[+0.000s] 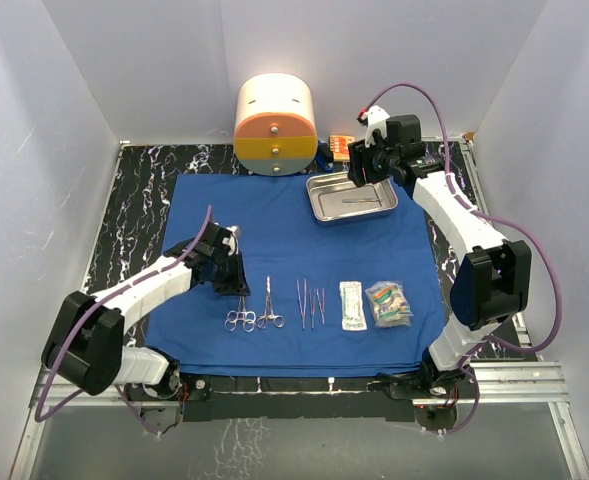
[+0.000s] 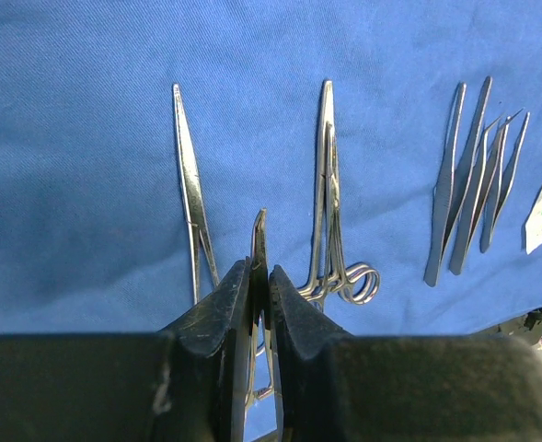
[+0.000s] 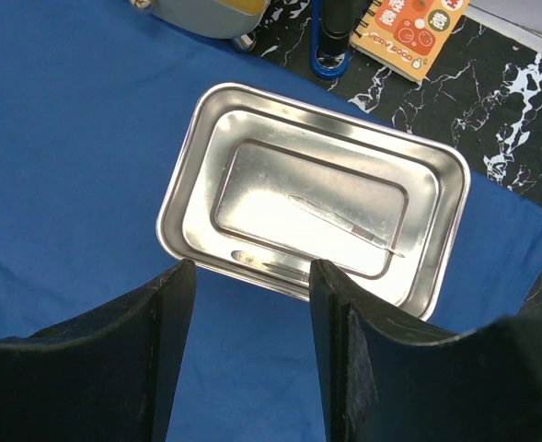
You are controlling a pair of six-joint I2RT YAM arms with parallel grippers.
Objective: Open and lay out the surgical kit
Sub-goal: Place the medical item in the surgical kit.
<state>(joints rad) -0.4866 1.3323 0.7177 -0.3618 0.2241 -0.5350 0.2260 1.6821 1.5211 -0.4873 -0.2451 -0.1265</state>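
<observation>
The royal-blue cloth (image 1: 274, 220) lies spread flat. My left gripper (image 2: 259, 267) is shut on a slim steel instrument with a bent tip (image 2: 259, 226), just above the cloth. Long-handled forceps (image 2: 190, 175) lie to its left, and ring-handled forceps (image 2: 328, 184) to its right. Tweezers (image 2: 468, 180) and two clear packets (image 1: 352, 305) (image 1: 389, 303) continue the row. My right gripper (image 3: 252, 267) hangs open above the near rim of the steel tray (image 3: 183, 175). A scalpel (image 3: 344, 221) lies inside.
A round cream-and-orange container (image 1: 275, 125) stands behind the cloth, with a small orange box (image 3: 413, 23) and a dark blue-rimmed item (image 3: 330, 37) beside it. White walls enclose the black marbled table (image 1: 134, 200) on three sides.
</observation>
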